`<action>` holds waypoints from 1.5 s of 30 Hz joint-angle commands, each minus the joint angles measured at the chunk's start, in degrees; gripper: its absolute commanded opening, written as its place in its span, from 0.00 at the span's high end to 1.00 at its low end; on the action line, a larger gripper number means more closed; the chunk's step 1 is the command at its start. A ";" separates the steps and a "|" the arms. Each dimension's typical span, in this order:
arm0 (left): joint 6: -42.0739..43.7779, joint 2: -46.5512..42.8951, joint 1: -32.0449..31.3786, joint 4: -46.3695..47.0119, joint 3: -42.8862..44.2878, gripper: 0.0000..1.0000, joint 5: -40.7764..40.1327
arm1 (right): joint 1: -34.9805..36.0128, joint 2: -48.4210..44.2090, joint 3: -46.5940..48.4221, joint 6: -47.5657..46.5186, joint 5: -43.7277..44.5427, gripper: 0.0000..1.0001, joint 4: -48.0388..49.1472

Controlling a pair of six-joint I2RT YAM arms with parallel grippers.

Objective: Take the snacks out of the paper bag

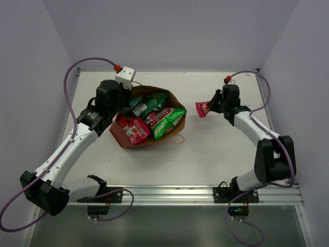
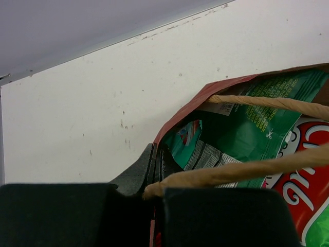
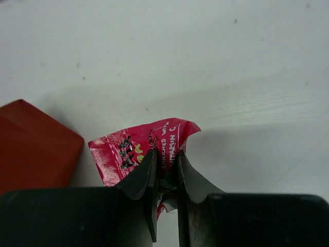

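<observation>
Paper bag (image 1: 119, 135): on the white surface (image 1: 216, 149), mouth open toward the overhead camera.
Contents: red packets (image 1: 133, 128) and green packets (image 1: 167, 119), crowded inside the bag.
Left hand (image 2: 157, 164): closed on the bag's left rim, beside a string handle (image 2: 231, 172).
Right hand (image 3: 165, 175): to the right of the bag, clamped on a crumpled pink packet (image 3: 131, 149), clear of the bag.

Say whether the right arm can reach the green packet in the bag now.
Probably not yet: the right gripper is shut on a pink packet; otherwise the way to the bag looks free.
</observation>
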 commanded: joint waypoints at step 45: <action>-0.89 -3.21 -0.13 3.81 0.04 1.00 0.44 | 43.62 16.99 21.84 -14.28 -10.81 0.24 4.16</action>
